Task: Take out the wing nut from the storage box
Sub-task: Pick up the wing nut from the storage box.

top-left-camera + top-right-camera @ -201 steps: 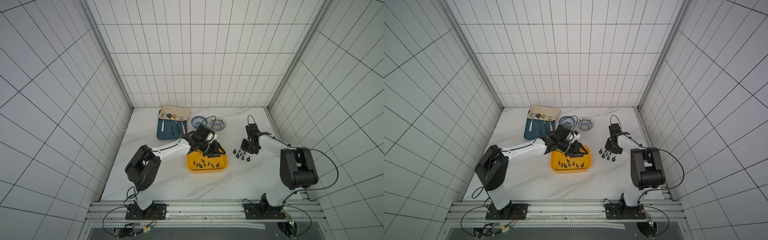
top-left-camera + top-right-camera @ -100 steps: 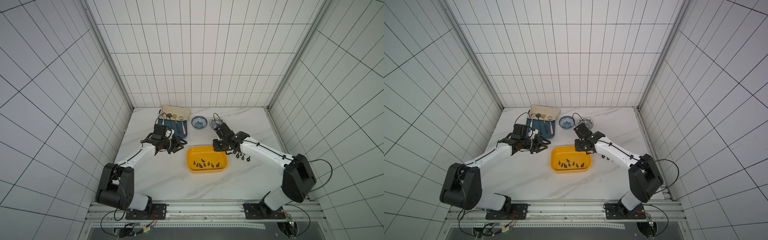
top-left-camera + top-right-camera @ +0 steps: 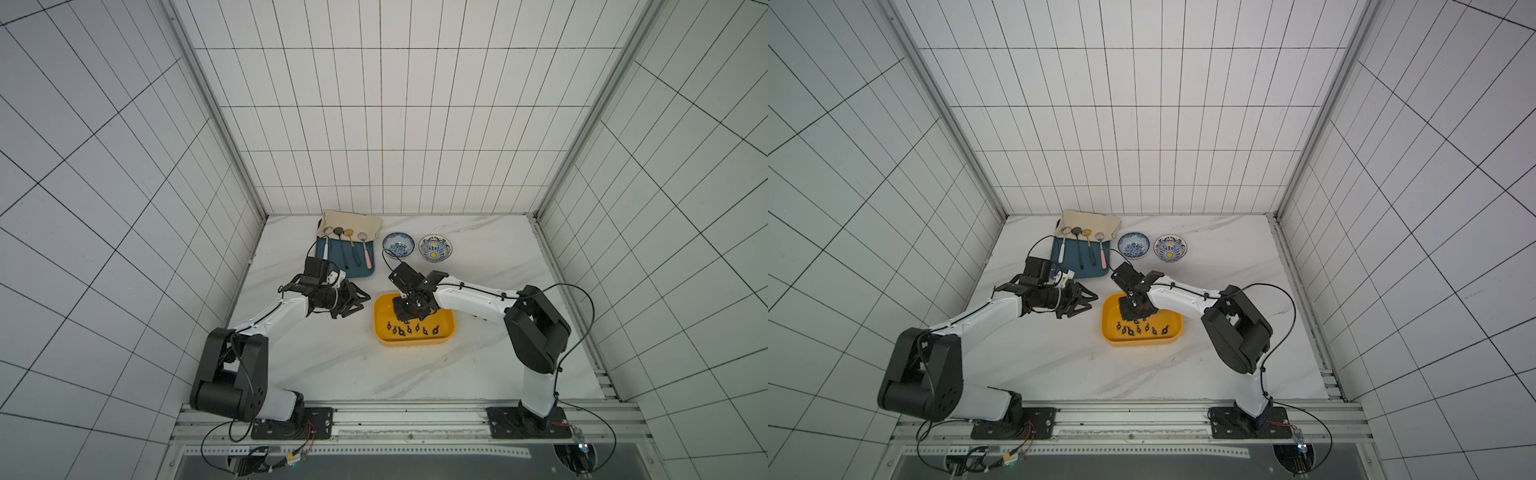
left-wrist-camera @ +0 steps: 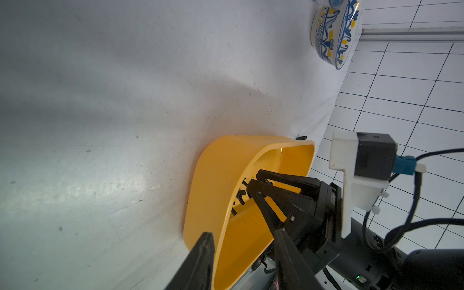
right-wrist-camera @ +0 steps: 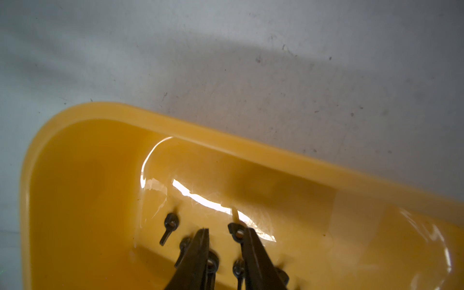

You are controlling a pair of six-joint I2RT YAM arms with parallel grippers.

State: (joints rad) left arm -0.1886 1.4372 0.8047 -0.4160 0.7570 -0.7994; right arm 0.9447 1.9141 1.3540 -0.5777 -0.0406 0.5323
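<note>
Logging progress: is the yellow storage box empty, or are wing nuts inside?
Not empty: the storage box holds a row of black wing nuts on its floor, visible in both top views.

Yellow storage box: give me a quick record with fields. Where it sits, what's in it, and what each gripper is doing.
location: storage box flat on the marble table, between the two arms
contents: a row of small black wing nuts along the side nearer the arm bases
right gripper: open, tips down inside the box among the nuts, none visibly gripped
left gripper: open and empty, beside the box, outside its rim
</note>
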